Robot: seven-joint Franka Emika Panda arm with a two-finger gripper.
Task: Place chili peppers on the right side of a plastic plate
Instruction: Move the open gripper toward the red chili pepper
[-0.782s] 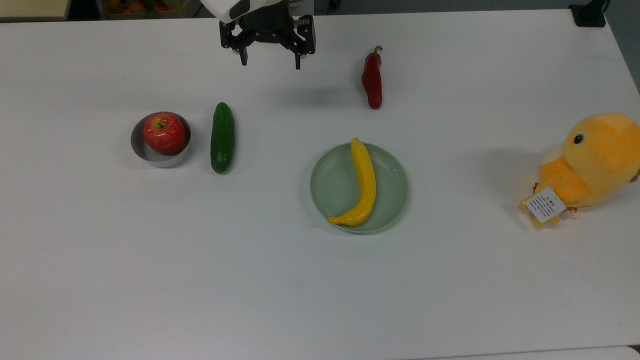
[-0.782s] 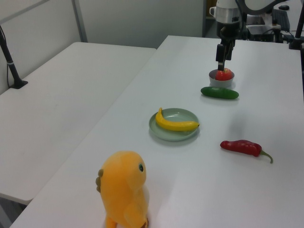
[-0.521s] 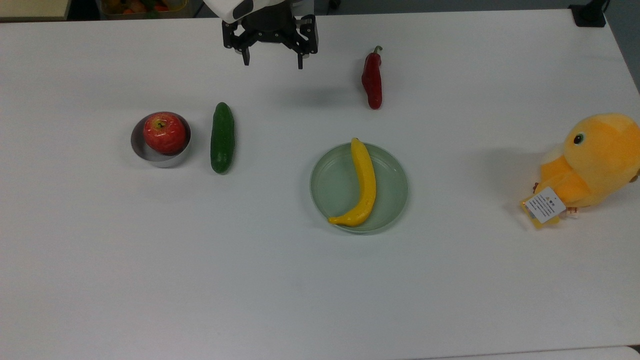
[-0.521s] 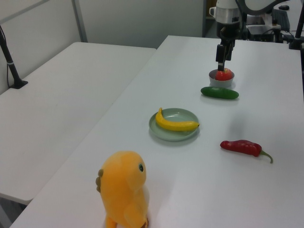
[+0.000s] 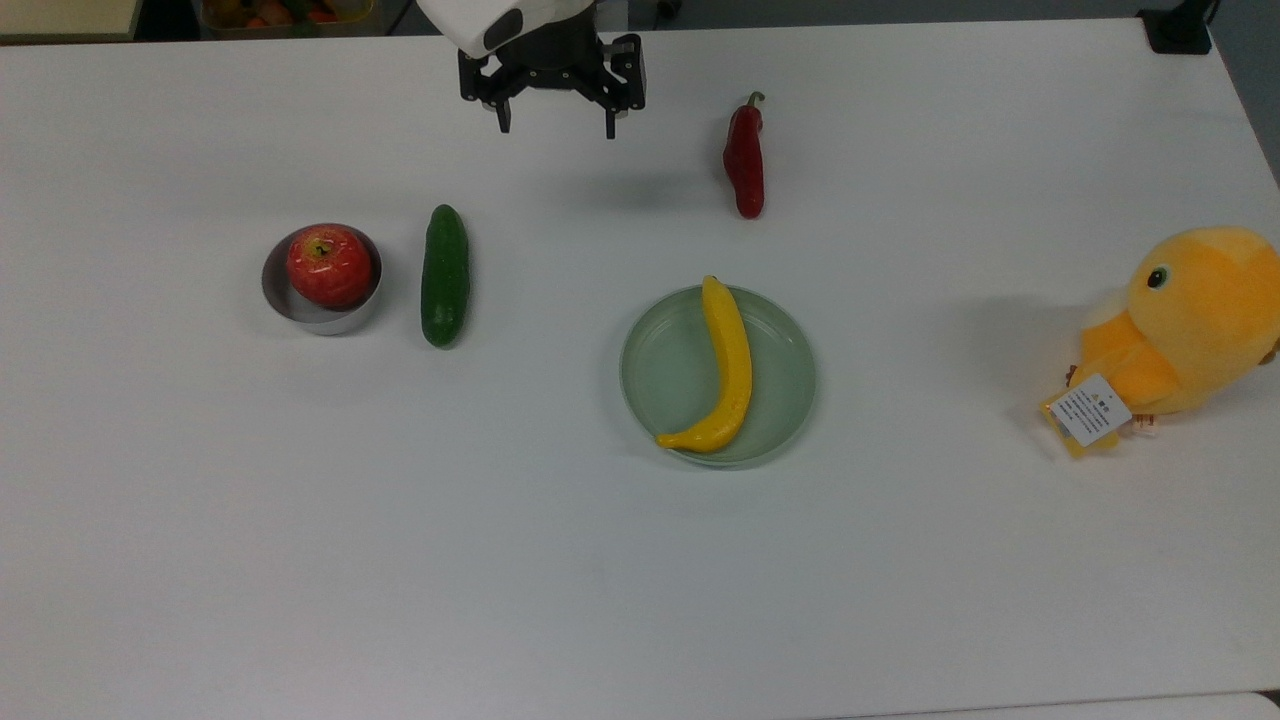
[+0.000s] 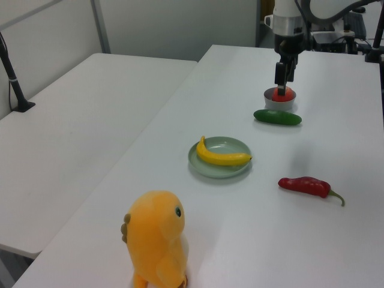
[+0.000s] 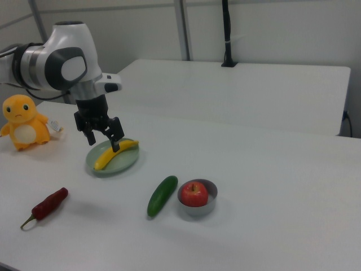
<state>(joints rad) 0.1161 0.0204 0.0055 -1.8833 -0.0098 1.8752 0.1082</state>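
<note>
In the top view the gripper [image 5: 556, 128] hangs open and empty above the table [image 5: 300, 550], well apart from the chili [image 5: 744, 158], which lies on the bare surface beyond the plate [image 5: 670, 380]. A banana [image 5: 728, 365] occupies the plate's middle (so the landing spot is the table beside the rim).

In the left view the chili [image 6: 307, 185] lies flat, stem outward; closing across its thick middle looks safest.

In the right view the gripper [image 7: 103, 137] hovers high, so it should travel over first, then descend.
</note>
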